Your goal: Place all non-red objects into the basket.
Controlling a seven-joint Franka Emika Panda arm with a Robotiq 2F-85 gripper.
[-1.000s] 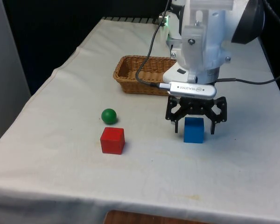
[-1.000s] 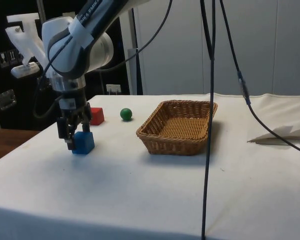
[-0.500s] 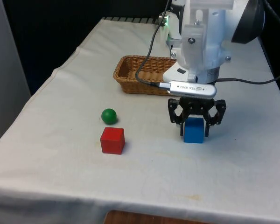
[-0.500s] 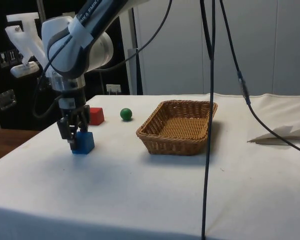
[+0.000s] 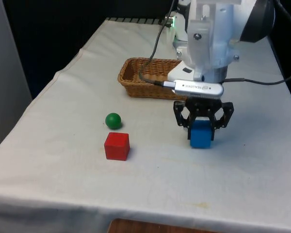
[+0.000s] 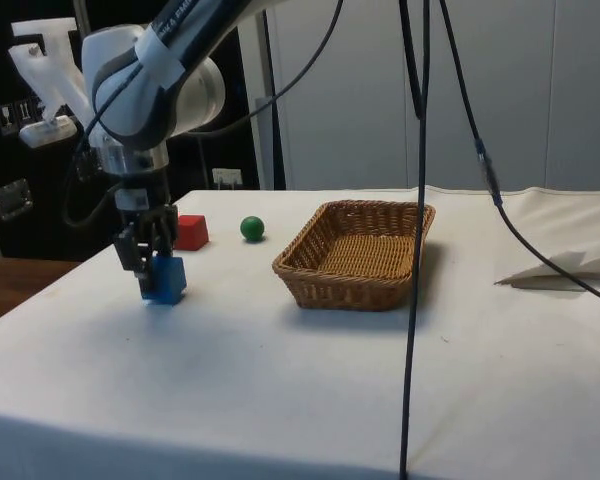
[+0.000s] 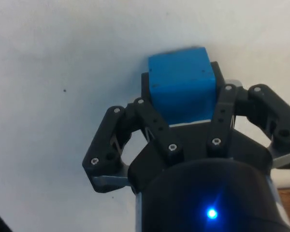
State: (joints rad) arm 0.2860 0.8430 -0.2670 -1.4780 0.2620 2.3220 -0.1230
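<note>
My gripper (image 5: 201, 127) is shut on the blue cube (image 5: 201, 138), fingers clamped on its two sides, right at the cloth's surface. The side view puts the gripper (image 6: 152, 262) and blue cube (image 6: 167, 280) well to one side of the wicker basket (image 6: 350, 290). From the wrist, the blue cube (image 7: 181, 89) sits squeezed between the black fingers (image 7: 150, 121). A green ball (image 5: 113, 120) and a red cube (image 5: 117, 146) lie on the front view's left of the gripper. Behind them stands the basket (image 5: 136, 88), with nothing visible in it.
Black cables (image 6: 415, 250) hang down in front of the side camera, crossing the basket's end. A fold of white cloth (image 6: 560, 268) lies on the table beyond the basket. The table's near edge (image 5: 150, 218) runs not far below the cubes.
The fingers went from wide open around the blue cube to shut on it. The arm has since risen a touch, the cube with it.
</note>
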